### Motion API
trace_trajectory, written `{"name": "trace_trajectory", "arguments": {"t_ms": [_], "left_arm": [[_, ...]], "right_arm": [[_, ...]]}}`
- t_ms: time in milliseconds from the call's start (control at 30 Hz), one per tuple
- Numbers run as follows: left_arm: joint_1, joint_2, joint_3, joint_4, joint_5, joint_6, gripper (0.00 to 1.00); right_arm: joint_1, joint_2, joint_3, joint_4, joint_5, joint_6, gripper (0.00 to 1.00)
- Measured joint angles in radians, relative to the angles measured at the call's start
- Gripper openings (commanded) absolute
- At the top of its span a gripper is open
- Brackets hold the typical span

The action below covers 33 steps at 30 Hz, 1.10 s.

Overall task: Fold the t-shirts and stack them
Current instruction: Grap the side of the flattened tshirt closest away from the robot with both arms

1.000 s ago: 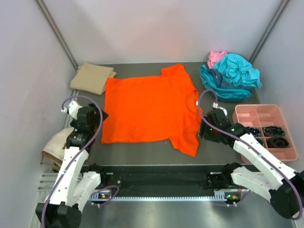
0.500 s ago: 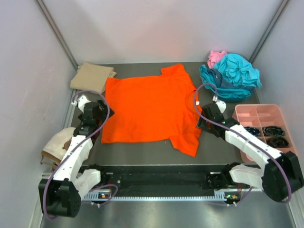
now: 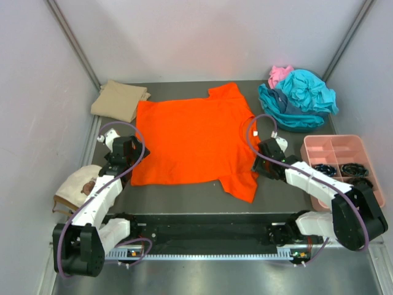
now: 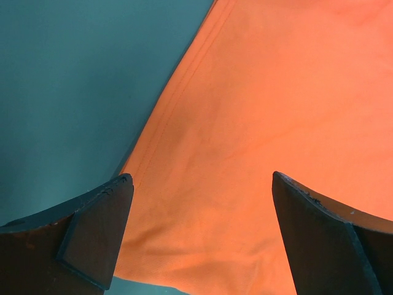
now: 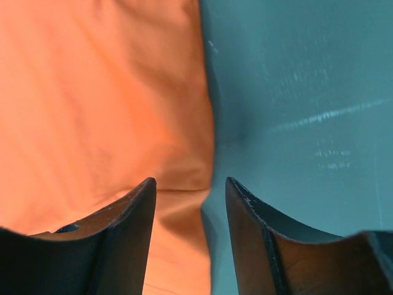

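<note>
Grasp step, bright orange cloth t-shirt [image 3: 190, 138]: left gripper [image 4: 201, 178] spread wide over hem, right gripper [image 5: 190, 181] half-spread astride edge; next: pinch, fold

A spread shirt [image 3: 193, 138] lies in the middle. Behind its left corner, a folded shirt [image 3: 120, 99]; behind its right side, a heap of shirts [image 3: 298, 98]. Right of it, a tray [image 3: 319, 147]; left of its near corner, a cap [image 3: 73, 187]. The left gripper [image 4: 199, 184] is over its left edge, the right gripper [image 5: 190, 184] over its right.
</note>
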Motion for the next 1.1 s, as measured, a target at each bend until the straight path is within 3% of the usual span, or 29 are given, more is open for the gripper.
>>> {"name": "trace_trajectory", "arguments": {"t_ms": [600,900,1100], "left_arm": [[0.0,0.013,-0.001,0.006,-0.003,0.0,0.99],[0.0,0.009,-0.001,0.006,-0.01,0.0,0.99],[0.0,0.002,-0.002,-0.001,-0.013,0.0,0.99]], "right_arm": [[-0.001,0.031,-0.073,0.099,-0.008,0.063,0.43],[0.019,-0.03,-0.096,0.078,-0.013,0.08,0.68],[0.051,-0.287,-0.113,-0.072,0.005,0.087,0.69]]}}
